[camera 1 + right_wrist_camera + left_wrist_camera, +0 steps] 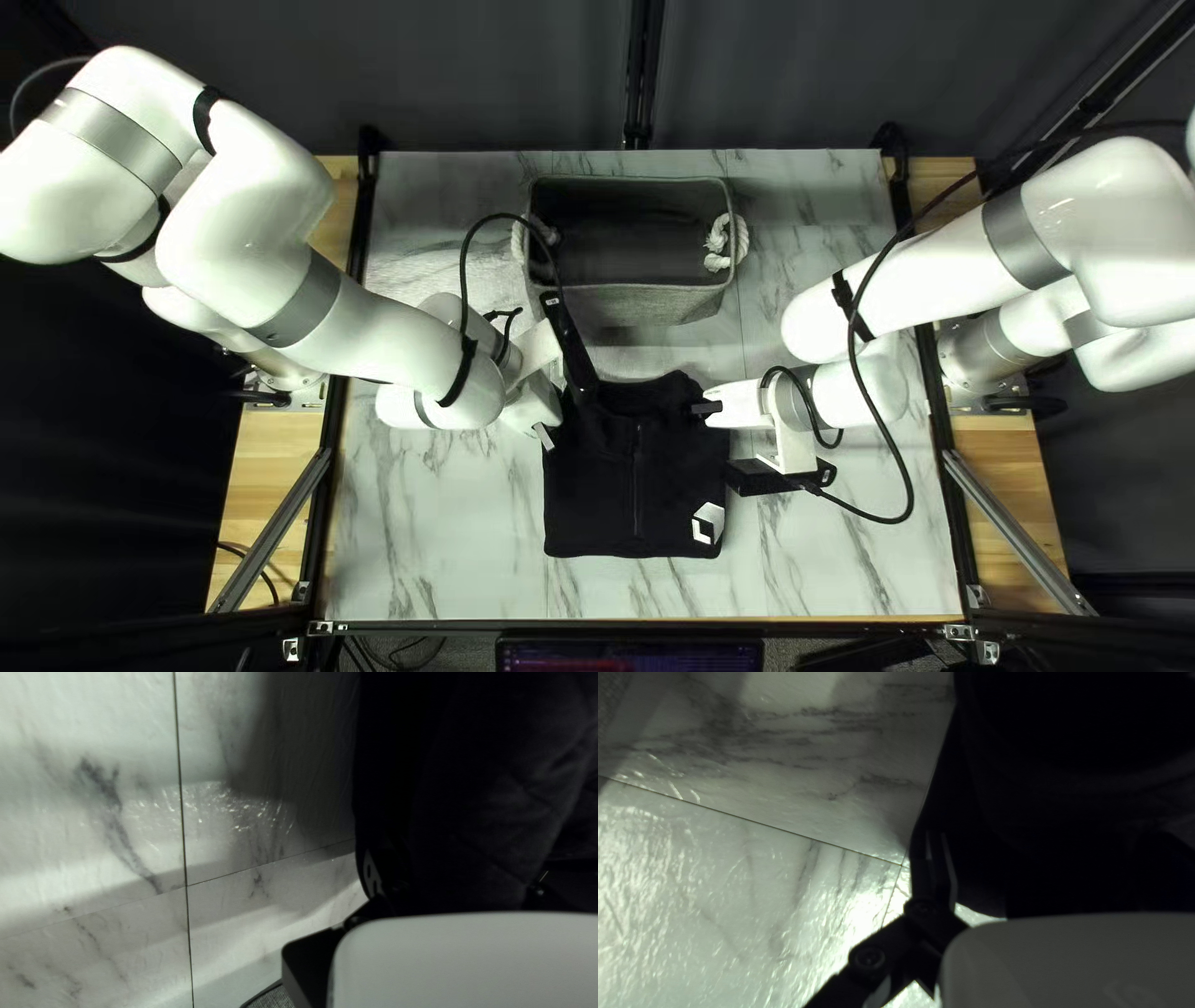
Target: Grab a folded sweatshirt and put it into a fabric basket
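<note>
Left gripper (545,436) and right gripper (706,408) flank the sweatshirt (604,492), toward its collar end. I can't tell either's opening or hold.

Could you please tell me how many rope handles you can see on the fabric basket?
2. One rope handle is on the end of the basket toward my right arm; the other, partly hidden, is on the opposite end, near my left arm's cable.
</note>
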Robot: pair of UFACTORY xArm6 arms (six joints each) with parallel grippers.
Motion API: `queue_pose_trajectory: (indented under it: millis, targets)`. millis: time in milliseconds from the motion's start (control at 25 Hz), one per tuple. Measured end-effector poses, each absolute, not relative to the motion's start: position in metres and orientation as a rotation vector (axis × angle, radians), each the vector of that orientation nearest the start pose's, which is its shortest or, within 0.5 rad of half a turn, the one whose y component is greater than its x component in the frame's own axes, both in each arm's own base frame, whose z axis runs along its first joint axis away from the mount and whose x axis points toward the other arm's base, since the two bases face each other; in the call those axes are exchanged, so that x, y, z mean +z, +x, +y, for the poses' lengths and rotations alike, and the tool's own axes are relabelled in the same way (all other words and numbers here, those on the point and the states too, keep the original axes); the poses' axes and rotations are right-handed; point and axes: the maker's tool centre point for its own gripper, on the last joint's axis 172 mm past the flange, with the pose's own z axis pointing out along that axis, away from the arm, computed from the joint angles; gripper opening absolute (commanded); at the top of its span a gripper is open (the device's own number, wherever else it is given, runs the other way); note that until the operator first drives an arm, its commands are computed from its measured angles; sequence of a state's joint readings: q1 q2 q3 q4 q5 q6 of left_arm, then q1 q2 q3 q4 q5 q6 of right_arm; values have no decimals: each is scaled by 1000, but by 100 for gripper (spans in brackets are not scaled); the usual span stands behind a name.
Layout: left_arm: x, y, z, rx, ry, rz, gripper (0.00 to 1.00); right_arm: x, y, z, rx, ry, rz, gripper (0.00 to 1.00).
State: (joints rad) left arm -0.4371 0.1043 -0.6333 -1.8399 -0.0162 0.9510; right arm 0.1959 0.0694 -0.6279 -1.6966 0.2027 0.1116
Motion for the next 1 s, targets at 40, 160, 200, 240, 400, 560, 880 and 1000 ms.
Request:
queue_pose_trajectory:
  millis: [40, 160, 200, 240, 400, 560, 880, 1000]
  targets:
    - [46, 431, -116, -728, -3286, -762, 100, 60, 453, 110, 429, 1684, 1962, 0]
    - [45, 433, -118, -721, -3291, -760, 100, 60, 453, 110, 429, 1684, 1961, 0]
    - [45, 434, -119, -720, -3293, -759, 100, 60, 453, 110, 429, 1685, 1961, 0]
    - [44, 434, -120, -718, -3295, -758, 100, 60, 453, 110, 429, 1685, 1961, 0]
    - [44, 436, -121, -713, -3301, -755, 100, 60, 452, 111, 428, 1685, 1961, 0]
    - [43, 437, -122, -703, -3308, -749, 0, 59, 453, 111, 427, 1685, 1961, 0]
    - [43, 440, -125, -671, -3325, -726, 0, 58, 452, 109, 430, 1687, 1959, 0]
    - [47, 443, -129, -663, -3328, -716, 0, 60, 451, 108, 434, 1686, 1956, 0]
